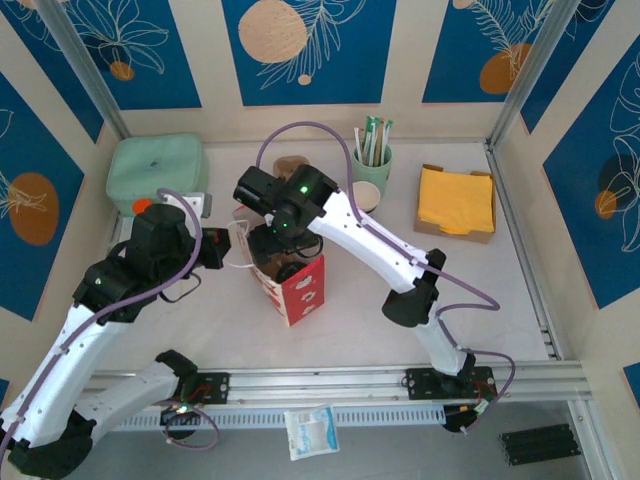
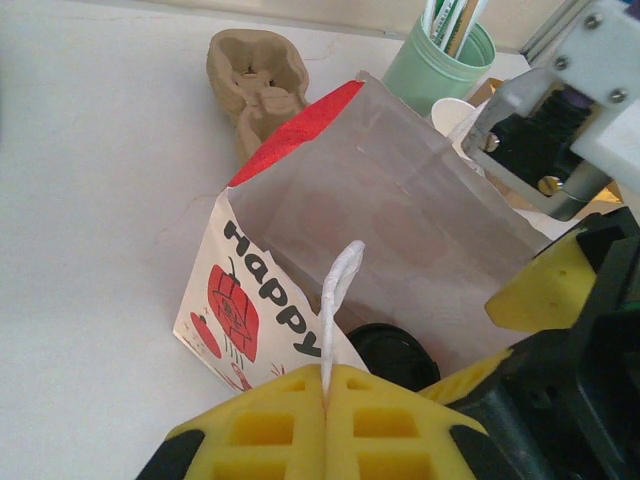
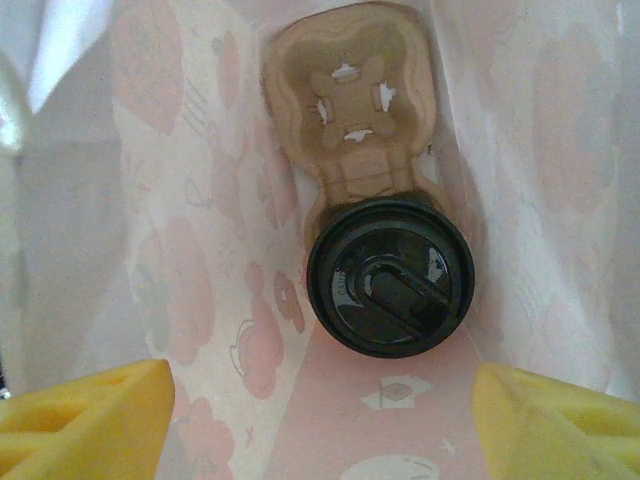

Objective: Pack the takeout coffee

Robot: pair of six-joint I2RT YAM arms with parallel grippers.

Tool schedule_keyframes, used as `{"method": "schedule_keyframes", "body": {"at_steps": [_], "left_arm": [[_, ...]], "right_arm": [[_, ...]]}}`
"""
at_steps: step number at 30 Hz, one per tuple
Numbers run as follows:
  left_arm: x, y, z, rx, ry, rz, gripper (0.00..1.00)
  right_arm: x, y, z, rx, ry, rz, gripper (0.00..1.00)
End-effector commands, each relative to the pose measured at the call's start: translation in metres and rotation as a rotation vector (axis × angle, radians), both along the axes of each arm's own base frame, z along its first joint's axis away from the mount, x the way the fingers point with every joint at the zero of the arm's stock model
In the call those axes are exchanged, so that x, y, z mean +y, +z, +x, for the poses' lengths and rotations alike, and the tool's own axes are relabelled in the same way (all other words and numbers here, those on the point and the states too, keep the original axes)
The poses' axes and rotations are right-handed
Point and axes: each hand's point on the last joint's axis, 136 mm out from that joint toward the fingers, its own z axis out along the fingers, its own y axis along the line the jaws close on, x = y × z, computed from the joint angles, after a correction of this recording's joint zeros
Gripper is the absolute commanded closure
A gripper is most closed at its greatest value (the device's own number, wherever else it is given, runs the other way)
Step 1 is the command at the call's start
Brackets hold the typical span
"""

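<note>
Glossy black plastic forms the coffee lid (image 3: 390,277). The bag (image 2: 400,220) is thin matt paper, printed red and white, its handle (image 2: 335,295) a twisted white paper cord. The cup carrier (image 3: 350,100) is rough brown pulp. A smooth green plastic pot (image 2: 440,70) stands at the far edge of the matt white table (image 2: 90,150).

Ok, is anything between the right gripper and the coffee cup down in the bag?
Nothing visible. The right gripper hangs open over the takeout coffee, which shows unobstructed between the walls of the paper bag.
</note>
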Motion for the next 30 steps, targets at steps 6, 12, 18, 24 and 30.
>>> {"method": "schedule_keyframes", "body": {"at_steps": [6, 12, 18, 24, 30], "left_arm": [[0.003, -0.003, -0.002, 0.018, 0.011, 0.0, 1.0], [0.004, -0.001, -0.002, 0.015, 0.014, -0.005, 1.0], [0.004, 0.002, -0.003, 0.011, 0.015, -0.009, 1.0], [0.004, 0.008, -0.003, 0.001, 0.016, -0.017, 0.95], [0.003, 0.017, -0.003, -0.016, 0.011, -0.026, 0.85]], "right_arm": [[-0.032, 0.028, -0.028, -0.001, 0.006, -0.035, 0.22], [-0.034, 0.034, -0.036, -0.012, 0.016, -0.034, 0.22], [-0.037, 0.038, -0.043, -0.024, 0.025, -0.036, 0.22], [-0.039, 0.046, -0.048, -0.038, 0.029, -0.019, 0.22], [-0.043, 0.056, -0.052, -0.056, 0.034, 0.006, 0.22]]}}
